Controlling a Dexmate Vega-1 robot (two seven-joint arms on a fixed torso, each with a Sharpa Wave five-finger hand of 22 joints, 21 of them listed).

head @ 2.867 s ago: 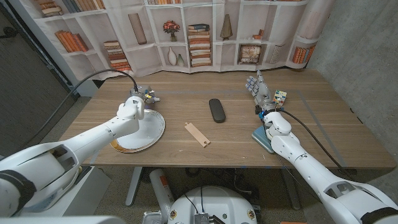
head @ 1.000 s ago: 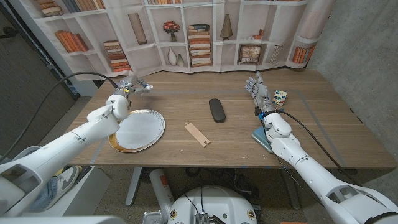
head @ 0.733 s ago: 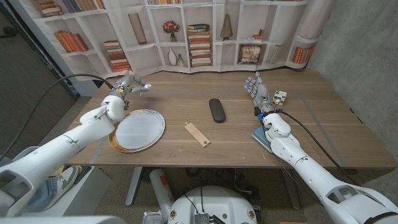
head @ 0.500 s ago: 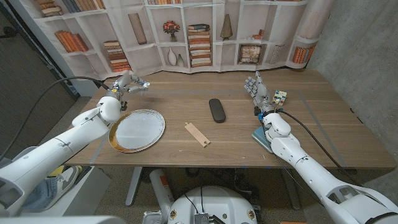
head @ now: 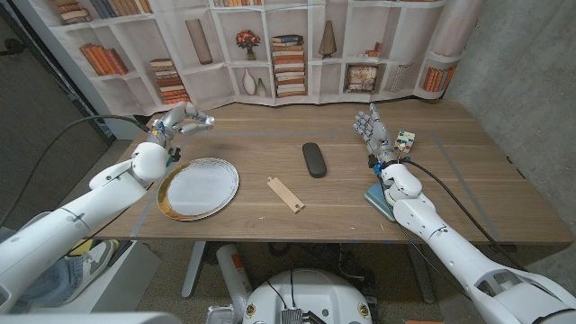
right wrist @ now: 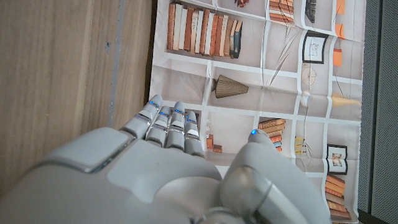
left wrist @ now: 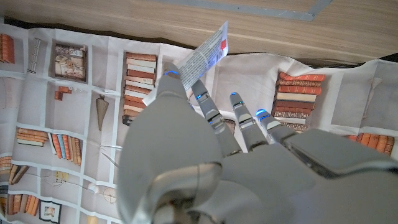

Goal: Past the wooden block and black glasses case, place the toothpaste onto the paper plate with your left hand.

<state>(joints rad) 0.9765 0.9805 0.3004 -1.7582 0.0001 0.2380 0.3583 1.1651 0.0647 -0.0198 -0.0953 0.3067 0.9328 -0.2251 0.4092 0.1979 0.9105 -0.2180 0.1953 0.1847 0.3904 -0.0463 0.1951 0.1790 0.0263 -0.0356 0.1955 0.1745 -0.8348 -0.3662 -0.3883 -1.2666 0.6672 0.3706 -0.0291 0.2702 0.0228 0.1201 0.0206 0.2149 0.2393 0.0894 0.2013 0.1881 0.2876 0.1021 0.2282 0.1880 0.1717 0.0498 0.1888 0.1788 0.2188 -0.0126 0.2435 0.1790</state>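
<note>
Left robot hand (head: 176, 120) grasps toothpaste (left wrist: 203, 55) beyond paper plate (head: 199, 188), near bench (head: 468, 171) edge. Right robot hand (head: 373, 127) released, well apart.

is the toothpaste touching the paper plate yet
Apart. In the head view the left hand holds the toothpaste above bare table, beyond the plate's far rim.
</note>
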